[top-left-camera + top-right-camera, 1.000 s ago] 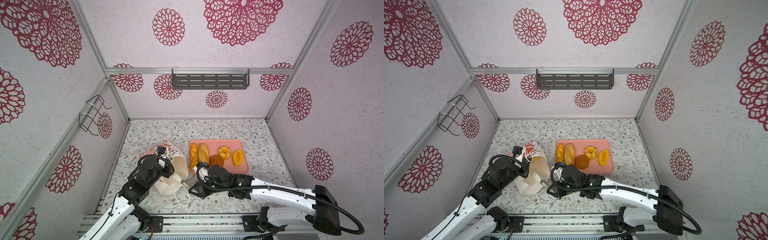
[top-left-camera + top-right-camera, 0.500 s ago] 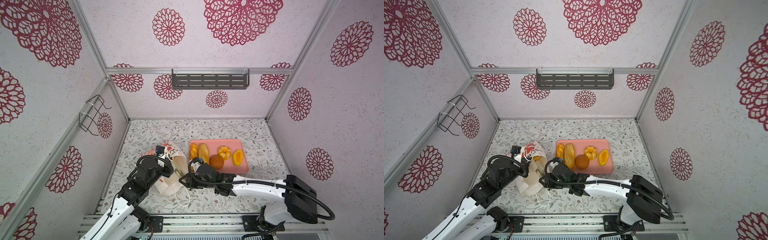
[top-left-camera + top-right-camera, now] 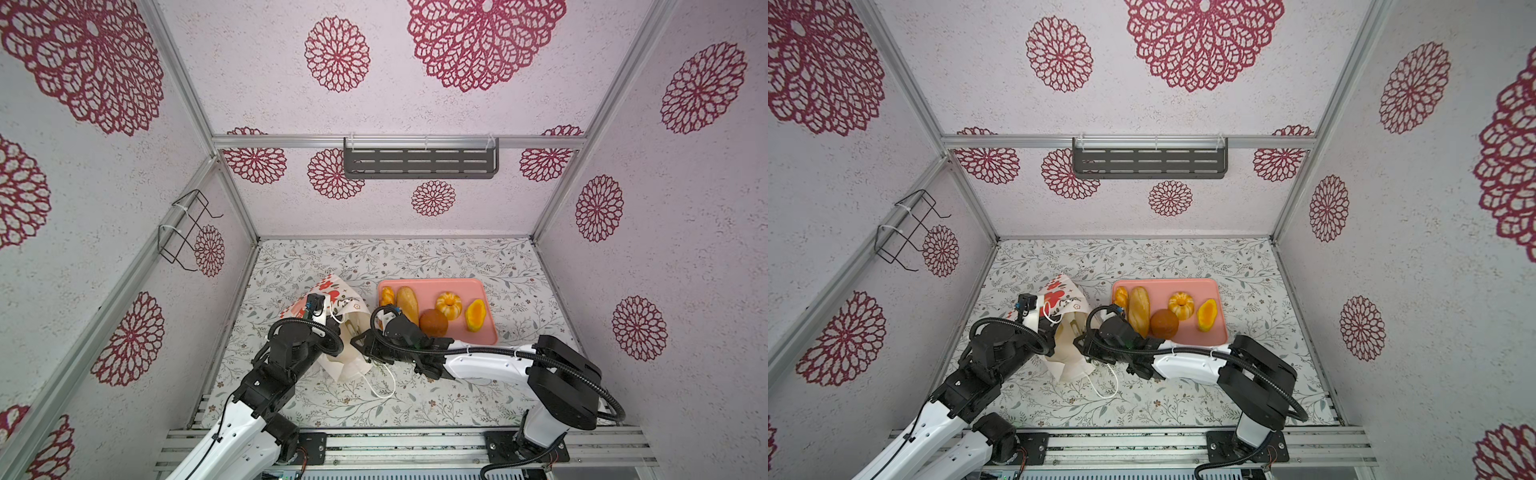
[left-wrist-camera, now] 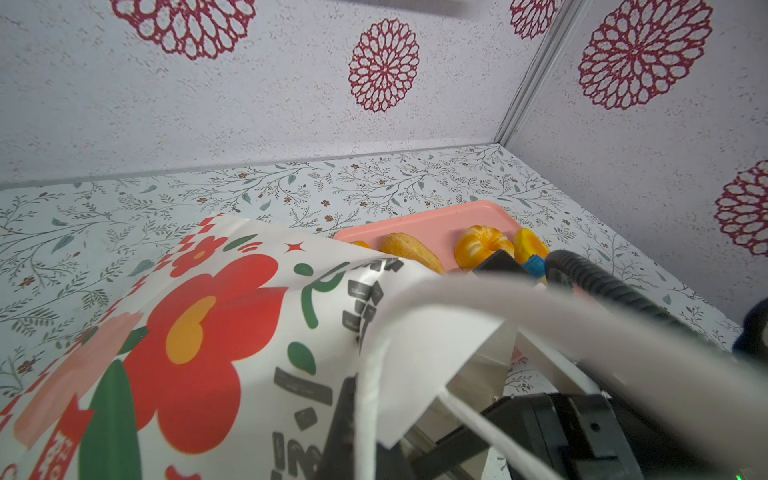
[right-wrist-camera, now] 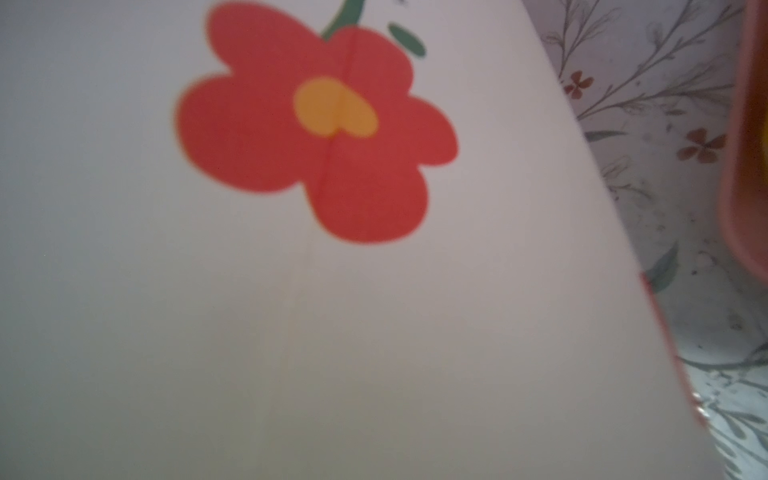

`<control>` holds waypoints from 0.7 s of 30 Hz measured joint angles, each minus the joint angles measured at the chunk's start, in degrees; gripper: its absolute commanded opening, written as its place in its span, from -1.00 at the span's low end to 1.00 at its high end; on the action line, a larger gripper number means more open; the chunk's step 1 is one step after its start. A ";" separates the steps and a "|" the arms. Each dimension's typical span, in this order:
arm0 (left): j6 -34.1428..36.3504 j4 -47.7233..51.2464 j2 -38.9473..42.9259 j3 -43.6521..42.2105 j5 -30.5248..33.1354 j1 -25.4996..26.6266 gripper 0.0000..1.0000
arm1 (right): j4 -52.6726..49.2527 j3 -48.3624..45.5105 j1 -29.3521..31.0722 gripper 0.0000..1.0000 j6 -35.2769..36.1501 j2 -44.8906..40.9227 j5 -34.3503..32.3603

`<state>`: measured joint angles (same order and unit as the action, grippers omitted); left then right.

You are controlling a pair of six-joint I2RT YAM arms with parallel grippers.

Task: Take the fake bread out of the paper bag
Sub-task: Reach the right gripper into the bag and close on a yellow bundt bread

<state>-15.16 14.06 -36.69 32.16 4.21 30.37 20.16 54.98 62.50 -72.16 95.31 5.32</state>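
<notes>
The paper bag (image 4: 216,332) is white, printed with red flowers with orange centres, green leaves and dark grey lettering. The tray (image 3: 478,286) is pink, the long loaf (image 3: 407,303) golden, the round bun (image 3: 433,322) brown, the ridged bun (image 3: 449,304) yellow-orange. The tabletop (image 3: 415,257) is pale with grey-green sprigs, and the walls (image 3: 519,104) are pale with crimson rosettes.

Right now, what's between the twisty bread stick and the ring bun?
The long loaf lies between the twisty stick and ring bun, seen in both top views.

Around me: pale walls (image 3: 374,216) with crimson rosettes (image 3: 336,54), a grey shelf (image 3: 419,163) at the back, a wire rack (image 3: 178,232) at left, a leaf-printed floor (image 3: 415,257).
</notes>
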 measured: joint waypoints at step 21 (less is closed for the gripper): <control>-3.56 -0.57 -1.51 0.00 2.73 0.00 -1.00 | 1.92 -0.48 1.09 -0.13 -1.49 -0.81 2.16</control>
<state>-18.72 13.50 -38.20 32.16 6.94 30.37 22.09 54.50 63.59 -73.65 94.50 7.49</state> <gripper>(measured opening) 0.048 0.437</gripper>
